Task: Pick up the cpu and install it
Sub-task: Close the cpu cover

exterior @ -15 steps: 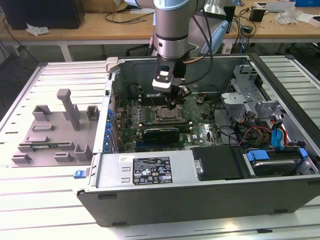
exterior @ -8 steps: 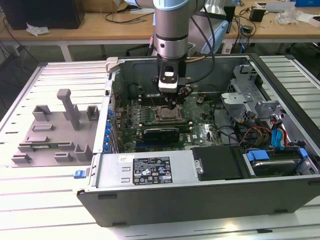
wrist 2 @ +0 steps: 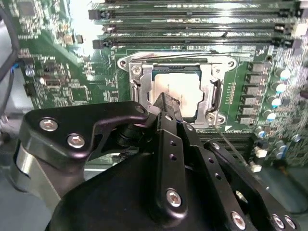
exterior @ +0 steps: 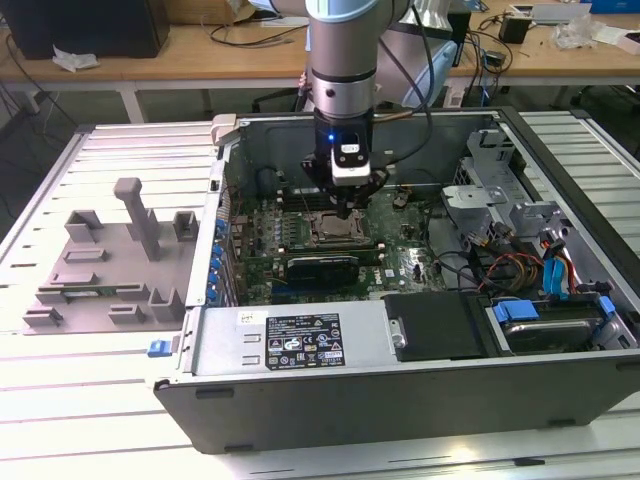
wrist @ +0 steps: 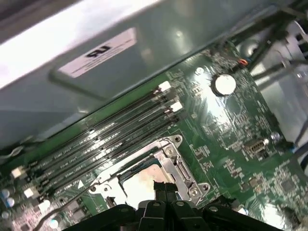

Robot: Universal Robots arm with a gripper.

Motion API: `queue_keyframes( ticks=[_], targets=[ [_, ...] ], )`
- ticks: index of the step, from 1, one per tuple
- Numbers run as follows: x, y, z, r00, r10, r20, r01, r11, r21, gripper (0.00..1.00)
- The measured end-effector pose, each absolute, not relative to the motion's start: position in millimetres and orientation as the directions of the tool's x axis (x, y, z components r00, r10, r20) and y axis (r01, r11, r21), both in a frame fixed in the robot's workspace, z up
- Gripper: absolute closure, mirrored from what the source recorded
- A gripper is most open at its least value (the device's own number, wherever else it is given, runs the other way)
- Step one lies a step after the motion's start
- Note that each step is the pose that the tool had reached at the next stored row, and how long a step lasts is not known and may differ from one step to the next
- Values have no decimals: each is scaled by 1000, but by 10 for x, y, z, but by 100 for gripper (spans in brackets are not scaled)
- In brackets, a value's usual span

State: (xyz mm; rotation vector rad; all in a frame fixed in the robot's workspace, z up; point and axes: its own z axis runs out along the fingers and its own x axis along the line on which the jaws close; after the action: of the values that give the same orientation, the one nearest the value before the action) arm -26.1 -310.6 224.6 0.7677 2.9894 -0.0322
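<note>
Silvery and flat, the cpu (wrist 2: 185, 89) lies inside the socket frame (wrist 2: 215, 98) on the green motherboard (wrist 2: 62, 72), within the open computer case (exterior: 300, 400). The gripper (exterior: 347, 212) hangs directly above it. Its fingertips (wrist: 160, 188) are pressed together with nothing between them, over the chip's edge in both wrist views. Whether they touch its metal top, I cannot tell.
</note>
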Motion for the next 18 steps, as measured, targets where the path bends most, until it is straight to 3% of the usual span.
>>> queue_keyframes(
  ticks=[18],
  targets=[
    [-262,-3106,2227,-995,87,-59,87,996,-12,89]
  ],
)
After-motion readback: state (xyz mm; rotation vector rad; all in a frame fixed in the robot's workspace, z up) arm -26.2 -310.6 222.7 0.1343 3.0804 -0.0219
